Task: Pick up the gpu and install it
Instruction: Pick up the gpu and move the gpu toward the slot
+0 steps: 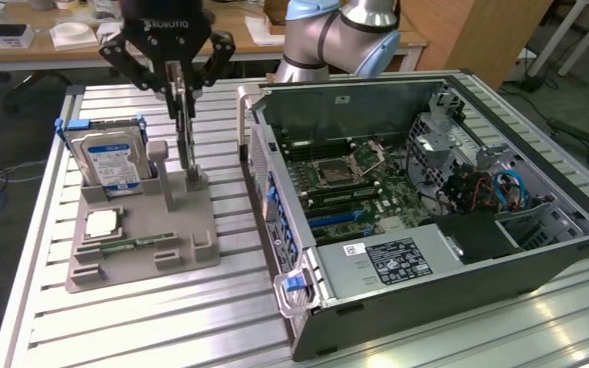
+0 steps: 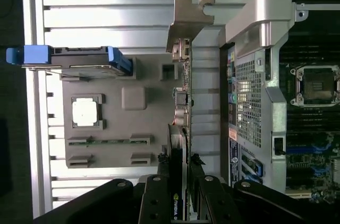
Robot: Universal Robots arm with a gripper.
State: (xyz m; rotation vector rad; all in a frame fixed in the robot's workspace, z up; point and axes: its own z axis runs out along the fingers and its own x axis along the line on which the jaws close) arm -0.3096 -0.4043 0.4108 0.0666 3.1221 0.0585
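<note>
The gpu (image 1: 184, 134) is a thin dark card standing on edge, its lower end at the upright post of the grey fixture (image 1: 141, 257). My gripper (image 1: 179, 92) hangs straight above the fixture, its black fingers shut on the card's upper part. In the wrist view the gpu (image 2: 180, 112) shows edge-on, with its metal end bracket (image 2: 186, 19) at the far end. There the gripper (image 2: 178, 173) clamps the card from both sides near a printed label. I cannot tell whether the card has left the post.
The fixture also holds a silver hard drive (image 1: 110, 157) in a blue carrier, a processor chip (image 1: 102, 222) and a green memory stick (image 1: 136, 244). The open computer case (image 1: 428, 261) lies at the exterior view's right, motherboard (image 1: 356, 184) exposed. Everything rests on a slatted aluminium table (image 1: 172, 322).
</note>
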